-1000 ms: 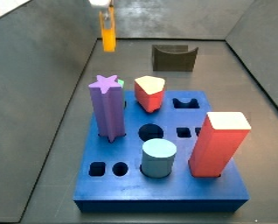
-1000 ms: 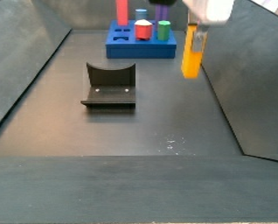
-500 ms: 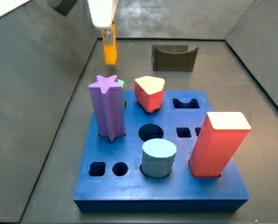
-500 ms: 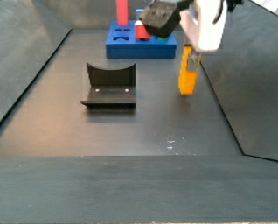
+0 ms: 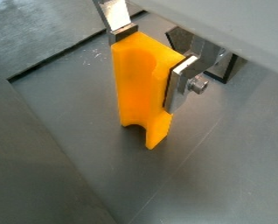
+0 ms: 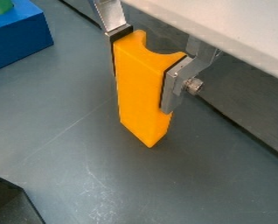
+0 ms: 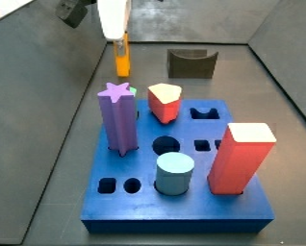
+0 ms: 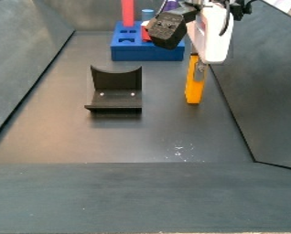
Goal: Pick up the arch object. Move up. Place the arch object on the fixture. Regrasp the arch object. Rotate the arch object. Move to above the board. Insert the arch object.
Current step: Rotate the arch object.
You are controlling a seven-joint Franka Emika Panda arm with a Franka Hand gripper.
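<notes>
1. Where both wrist views look down the arm, the gripper (image 5: 149, 54) has its two silver fingers (image 6: 180, 80) pressed against opposite faces of the arch object (image 5: 144, 90), gripping its upper part.
2. The arch object (image 6: 144, 92) stands upright, most of its length showing below the fingers; its notch runs down one side.
3. In a side view its lower end (image 8: 195, 84) is at or just above the dark floor; contact cannot be told.
4. The fixture (image 8: 113, 89) sits well apart from it.
5. The board (image 7: 182, 178) lies nearer that camera, the arch object (image 7: 121, 58) beyond its far corner.
</notes>
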